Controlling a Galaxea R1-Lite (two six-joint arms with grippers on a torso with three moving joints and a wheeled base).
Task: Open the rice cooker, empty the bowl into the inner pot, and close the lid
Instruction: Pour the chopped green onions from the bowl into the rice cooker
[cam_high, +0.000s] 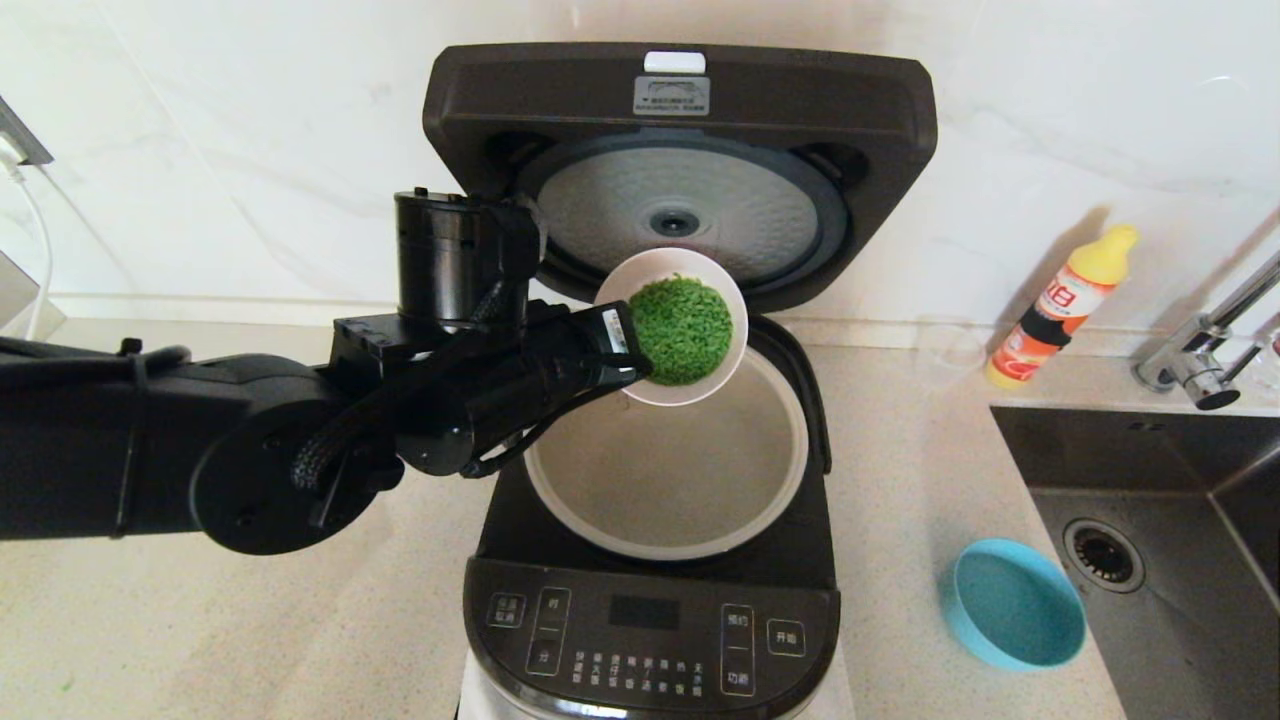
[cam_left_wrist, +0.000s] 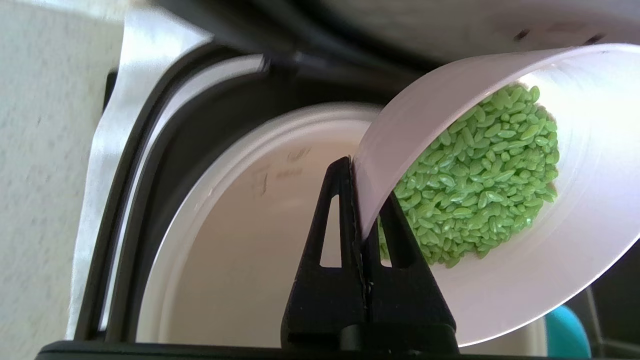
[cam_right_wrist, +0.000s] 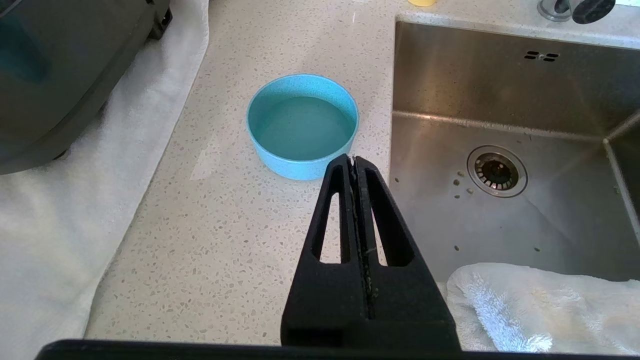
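Left gripper (cam_left_wrist: 356, 165) is clamped on the rim of the bowl (cam_high: 690, 290), which is tilted over the pot (cam_high: 670, 480) with its green grains (cam_high: 682, 328) apparently not yet spilling. Right gripper (cam_right_wrist: 354, 161) hangs closed and empty above the counter, a blue bowl (cam_right_wrist: 302, 125) at its 11 o'clock. Beyond the pot, at 12 o'clock, the lid (cam_high: 680, 150) of the cooker (cam_high: 650, 620) stands raised.

Rice cooker (cam_high: 650, 620) front cut off; small panel labels (cam_high: 640, 675) illegible.
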